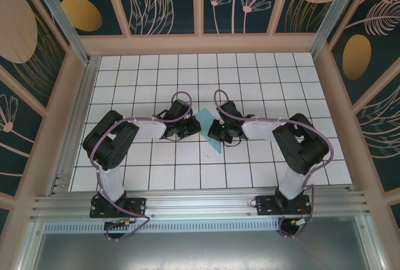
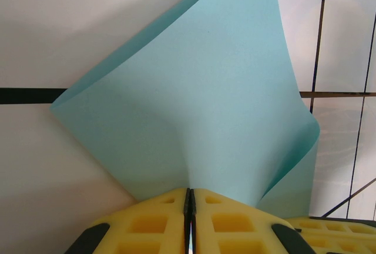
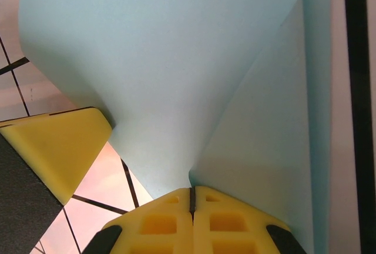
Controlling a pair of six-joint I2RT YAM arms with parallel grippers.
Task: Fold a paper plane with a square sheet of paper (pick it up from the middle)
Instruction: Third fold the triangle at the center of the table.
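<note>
The square sheet of paper is light teal-blue and is held off the white grid table between both grippers at the table's centre, one corner pointing down toward the near edge. My left gripper is shut on the sheet's left part; in the left wrist view the paper bows upward from the closed yellow fingertips and curls over at the right. My right gripper is shut on the right part; there the paper rises from the pinch in a fold-like curve. No folded paper plane is in view.
The white tiled table is fenced by wooden walls with a metal rail along the near edge. The left gripper's yellow finger sits close beside the right one. Open tiles lie behind and to both sides.
</note>
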